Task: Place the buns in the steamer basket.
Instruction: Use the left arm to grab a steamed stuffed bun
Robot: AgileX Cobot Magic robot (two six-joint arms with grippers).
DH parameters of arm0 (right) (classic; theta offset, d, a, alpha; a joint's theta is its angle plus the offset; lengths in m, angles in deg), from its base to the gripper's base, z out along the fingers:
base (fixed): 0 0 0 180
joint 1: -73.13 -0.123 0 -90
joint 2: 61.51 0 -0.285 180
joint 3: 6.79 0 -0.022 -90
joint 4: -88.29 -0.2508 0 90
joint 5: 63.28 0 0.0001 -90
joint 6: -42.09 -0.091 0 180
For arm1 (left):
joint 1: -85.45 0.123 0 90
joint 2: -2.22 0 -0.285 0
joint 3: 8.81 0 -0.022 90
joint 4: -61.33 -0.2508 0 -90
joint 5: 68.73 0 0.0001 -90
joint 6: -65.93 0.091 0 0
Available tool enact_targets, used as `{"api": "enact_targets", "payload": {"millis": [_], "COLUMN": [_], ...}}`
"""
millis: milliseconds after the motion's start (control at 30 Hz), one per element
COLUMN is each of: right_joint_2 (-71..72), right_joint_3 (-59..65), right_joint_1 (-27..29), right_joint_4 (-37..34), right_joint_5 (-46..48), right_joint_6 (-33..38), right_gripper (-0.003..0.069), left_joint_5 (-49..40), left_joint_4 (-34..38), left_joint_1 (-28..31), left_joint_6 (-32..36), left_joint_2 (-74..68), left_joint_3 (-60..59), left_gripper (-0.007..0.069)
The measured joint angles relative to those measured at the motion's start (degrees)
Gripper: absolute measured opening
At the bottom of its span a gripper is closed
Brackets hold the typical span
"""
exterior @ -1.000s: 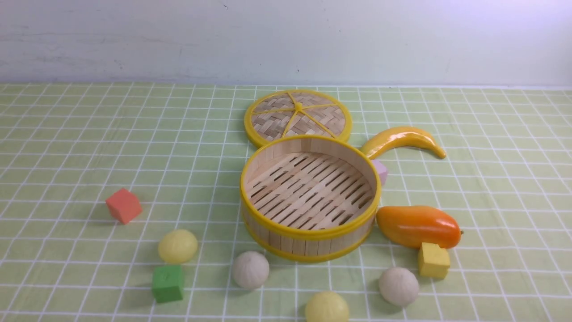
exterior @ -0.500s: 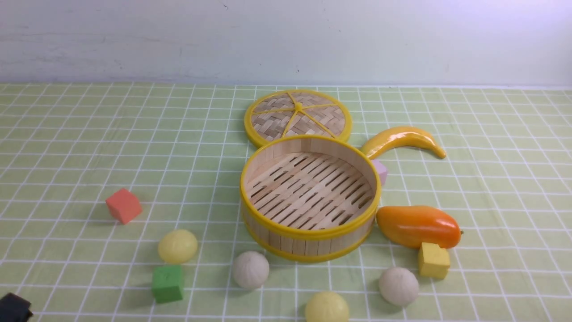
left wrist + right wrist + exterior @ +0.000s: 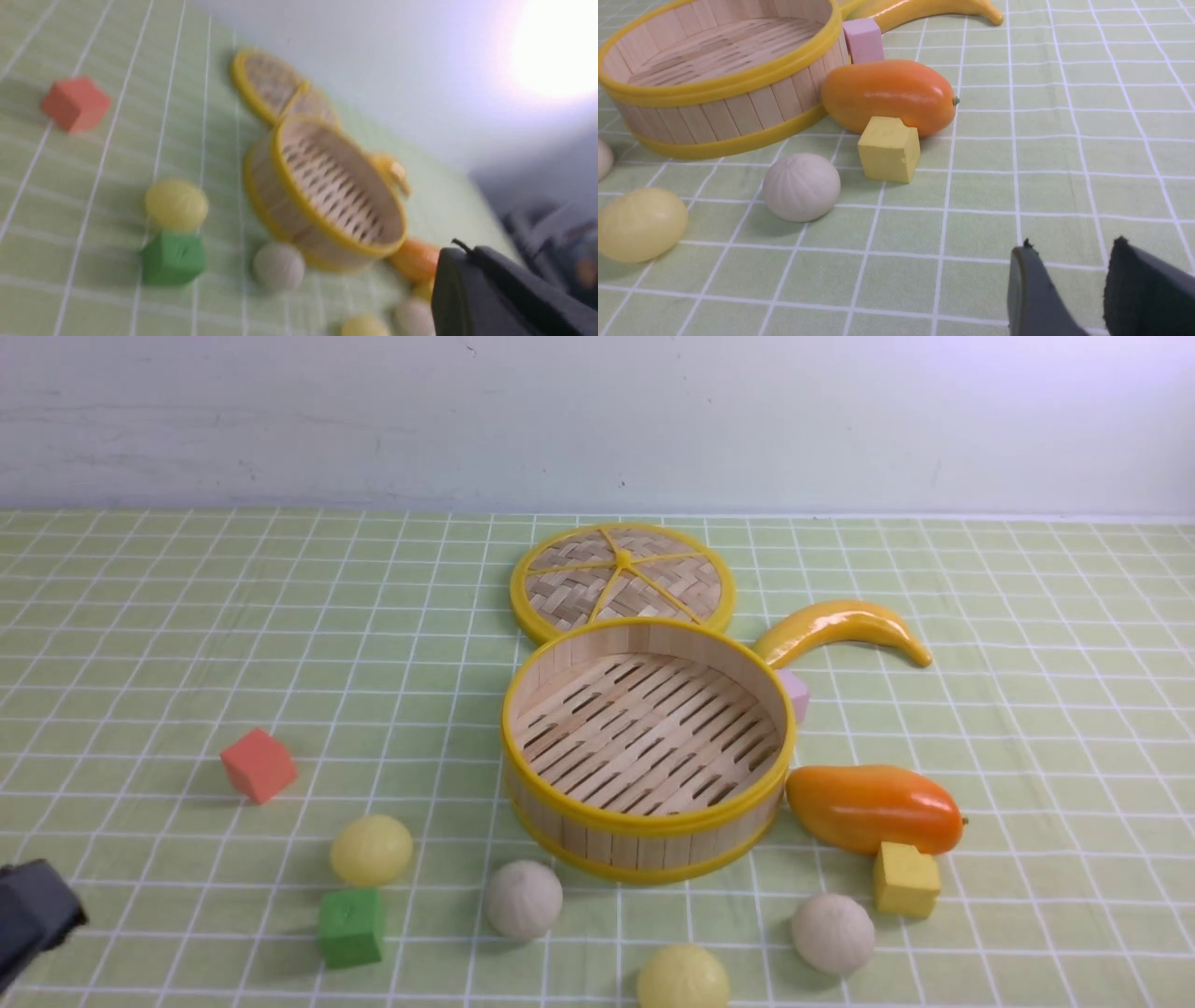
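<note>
Change: your left gripper (image 3: 33, 915) has come into the front view at the near left edge. A second ago it was not there, and half a second ago only a dark corner showed, lower down.
Unmoved: every item on the checked cloth (image 3: 187, 616) lies where it lay a second ago.
Left fingers: pressed together with nothing between them. The left wrist view is blurred and shows what looks like a single dark finger (image 3: 490, 289).
Right fingers: your right gripper (image 3: 1069, 252) stands spread over bare cloth with nothing in the gap.
Steamer basket (image 3: 644, 823): a round slatted tub with yellow rims. It sits upright mid-table with nothing on its floor, and the woven lid (image 3: 623, 577) lies flat just behind it.
Left yellow bun (image 3: 371, 849): smooth and pale, near the green cube (image 3: 350, 927), left of the basket.
Left white bun (image 3: 523, 899): off-white and faintly pleated, just in front of the basket wall.
Near yellow bun (image 3: 682, 978): at the near edge, partly cut off.
Right white bun (image 3: 833, 933): pleated, near the yellow cube (image 3: 906, 879), below the mango (image 3: 873, 807).
</note>
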Motion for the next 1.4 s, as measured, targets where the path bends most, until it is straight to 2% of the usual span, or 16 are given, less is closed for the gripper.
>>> {"api": "enact_targets", "payload": {"millis": [33, 67, 100, 133, 200, 267, 400, 467, 500, 533, 567, 667, 867, 967, 1200, 1400], "right_joint_2": [0.0, 0.0, 0.0, 0.0, 0.0, 0.0, 0.0, 0.0, 0.0, 0.0, 0.0, 0.0, 0.0, 0.0, 0.0, 0.0], "right_joint_3": [0.0, 0.0, 0.0, 0.0, 0.0, 0.0, 0.0, 0.0, 0.0, 0.0, 0.0, 0.0, 0.0, 0.0, 0.0, 0.0], "right_joint_1": [0.0, 0.0, 0.0, 0.0, 0.0, 0.0, 0.0, 0.0, 0.0, 0.0, 0.0, 0.0, 0.0, 0.0, 0.0, 0.0], "right_joint_4": [0.0, 0.0, 0.0, 0.0, 0.0, 0.0, 0.0, 0.0, 0.0, 0.0, 0.0, 0.0, 0.0, 0.0, 0.0, 0.0], "right_joint_5": [0.0, 0.0, 0.0, 0.0, 0.0, 0.0, 0.0, 0.0, 0.0, 0.0, 0.0, 0.0, 0.0, 0.0, 0.0, 0.0], "right_joint_6": [0.0, 0.0, 0.0, 0.0, 0.0, 0.0, 0.0, 0.0, 0.0, 0.0, 0.0, 0.0, 0.0, 0.0, 0.0, 0.0], "right_gripper": [0.0239, 0.0239, 0.0239, 0.0239, 0.0239, 0.0239, 0.0239, 0.0239, 0.0239, 0.0239, 0.0239, 0.0239, 0.0239, 0.0239, 0.0239, 0.0239], "left_joint_5": [-4.73, -5.61, -12.99, -13.68, -19.39, -20.12, -18.68, -17.64, -17.58, -16.8, -16.8, -14.05, -9.15, -7.82, -6.88, -4.65], "left_joint_4": [-2.04, -2.45, -6.4, -6.79, -10.94, -12.1, -12.58, -14.16, -14.38, -16.71, -17.09, -24.99, -32.99, -33.42, -34.13, -34.09], "left_joint_1": [0.0, 0.0, 0.0, 0.0, 0.0, 0.0, -0.89, -5.44, -5.44, -10.23, -10.74, -16.17, -16.55, -16.55, -14.88, -14.54], "left_joint_6": [1.05, 1.27, 3.11, 3.31, 4.77, 5.83, 9.93, 10.69, 10.69, 10.22, 10.22, 3.43, -1.34, -1.37, -1.76, -1.76], "left_joint_2": [-4.67, -5.63, -14.47, -15.46, -27.9, -35.12, -49.12, -56.78, -57.23, -60.3, -60.61, -65.18, -71.62, -74.45, -81.42, -83.82], "left_joint_3": [3.01, 3.62, 9.0, 9.57, 16.59, 19.39, 24.97, 28.03, 28.25, 30.15, 30.34, 33.64, 37.29, 38.23, 40.89, 41.03], "left_gripper": [-0.0013, -0.0013, -0.0013, -0.0013, -0.0013, -0.0013, -0.0013, -0.0013, -0.0013, -0.0013, -0.0013, -0.0013, -0.0007, 0.0033, 0.0253, 0.0295]}}
